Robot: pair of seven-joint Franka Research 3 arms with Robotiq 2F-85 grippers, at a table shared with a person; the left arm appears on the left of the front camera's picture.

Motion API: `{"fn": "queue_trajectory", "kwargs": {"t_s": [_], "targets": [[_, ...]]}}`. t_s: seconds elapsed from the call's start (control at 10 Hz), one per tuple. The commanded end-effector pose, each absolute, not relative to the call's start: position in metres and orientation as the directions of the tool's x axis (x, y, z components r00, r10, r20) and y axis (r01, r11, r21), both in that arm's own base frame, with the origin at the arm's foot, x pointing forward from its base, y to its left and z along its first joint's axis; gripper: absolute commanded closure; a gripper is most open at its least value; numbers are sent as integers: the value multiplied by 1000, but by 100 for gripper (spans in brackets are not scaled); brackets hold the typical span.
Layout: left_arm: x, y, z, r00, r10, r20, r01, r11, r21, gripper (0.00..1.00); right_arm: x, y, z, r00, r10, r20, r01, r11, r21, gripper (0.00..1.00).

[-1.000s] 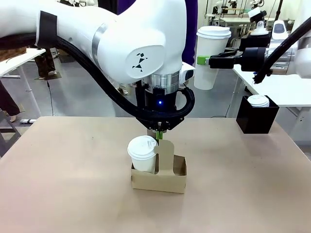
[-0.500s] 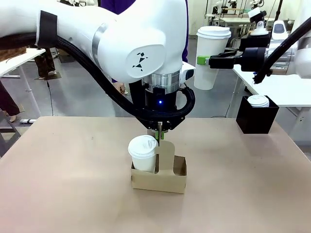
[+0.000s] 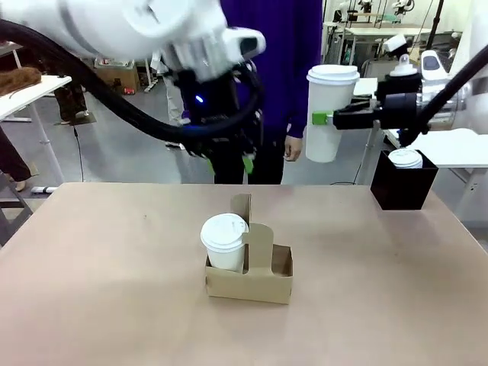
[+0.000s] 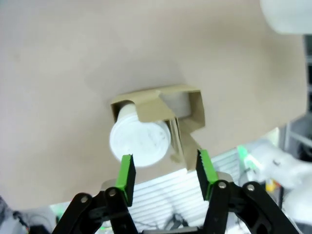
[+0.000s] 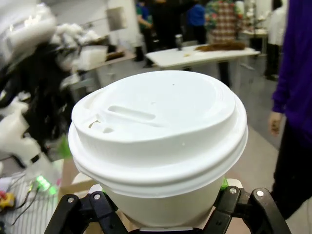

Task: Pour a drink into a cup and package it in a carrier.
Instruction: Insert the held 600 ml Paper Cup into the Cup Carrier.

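Hanging high over the bench (image 3: 91, 274), left of centre: left hand (image 3: 229, 158), first of two hands. It is well clear of the bench top, up and to the left of the carrier, touching nothing.

Left wrist view, looking down: left hand (image 4: 165, 169) with its two green pads (image 4: 127, 178) spread apart, nothing pinched between them. Bench (image 4: 73, 58) far below, cup (image 4: 140, 141) and carrier (image 4: 187, 105) seen from above, just beyond the fingertips in the picture.

Bench centre: one carrier (image 3: 263, 284), brown card, upright, tab (image 3: 261, 244) standing in the middle. One cup (image 3: 225, 242), white, lidded, sits in the slot left of the tab and rises above the carrier wall.

Behind, at the far side: one person (image 3: 286, 69) in a purple top, one hand (image 3: 291, 149) hanging at the side, near nothing on the bench.

Right of centre, in the air: second cup (image 3: 330, 114), white, lidded, upright, well above the bench and well apart from the carrier. Count: two cups, one packed, one aloft.

Right hand (image 3: 324, 119) comes in sideways from the right and is pressed onto the second cup's wall. Right wrist view: second cup (image 5: 158, 141) lid toward the camera, right hand (image 5: 163, 217) pinching it from both sides around the middle.

Far right corner of the bench: one black box (image 3: 402, 191), one white lid (image 3: 405, 158) showing in its top.
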State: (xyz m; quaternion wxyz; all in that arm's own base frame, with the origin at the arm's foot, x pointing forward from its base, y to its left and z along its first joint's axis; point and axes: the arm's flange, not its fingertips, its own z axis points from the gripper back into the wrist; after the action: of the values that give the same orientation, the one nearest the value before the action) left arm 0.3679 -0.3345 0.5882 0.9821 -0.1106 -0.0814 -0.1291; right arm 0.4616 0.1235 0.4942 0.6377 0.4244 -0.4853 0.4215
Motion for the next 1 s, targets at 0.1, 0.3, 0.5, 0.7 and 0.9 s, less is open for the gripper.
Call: {"fn": "queue_trajectory", "kwargs": {"t_s": [0.1,0.3,0.5,0.7,0.9], "targets": [[370,-257,598,870,-454,190,487,850,-202,0,460,104,473,168,175,970,-984,-28,176,19],[382,-211,595,667,-681,302,738,658,-147,0,448,117,443,113,173,978,-971,-189,145,19],[385,-194,584,538,-739,405,826,558,-80,0,438,134,417,97,151,984,-963,-234,130,19],[376,-219,578,459,-770,444,861,509,-7,0,442,140,408,77,128,989,-994,-67,86,19],[393,-195,593,539,-759,366,823,566,-38,0,434,137,412,109,163,981,-961,-233,146,19]]}}
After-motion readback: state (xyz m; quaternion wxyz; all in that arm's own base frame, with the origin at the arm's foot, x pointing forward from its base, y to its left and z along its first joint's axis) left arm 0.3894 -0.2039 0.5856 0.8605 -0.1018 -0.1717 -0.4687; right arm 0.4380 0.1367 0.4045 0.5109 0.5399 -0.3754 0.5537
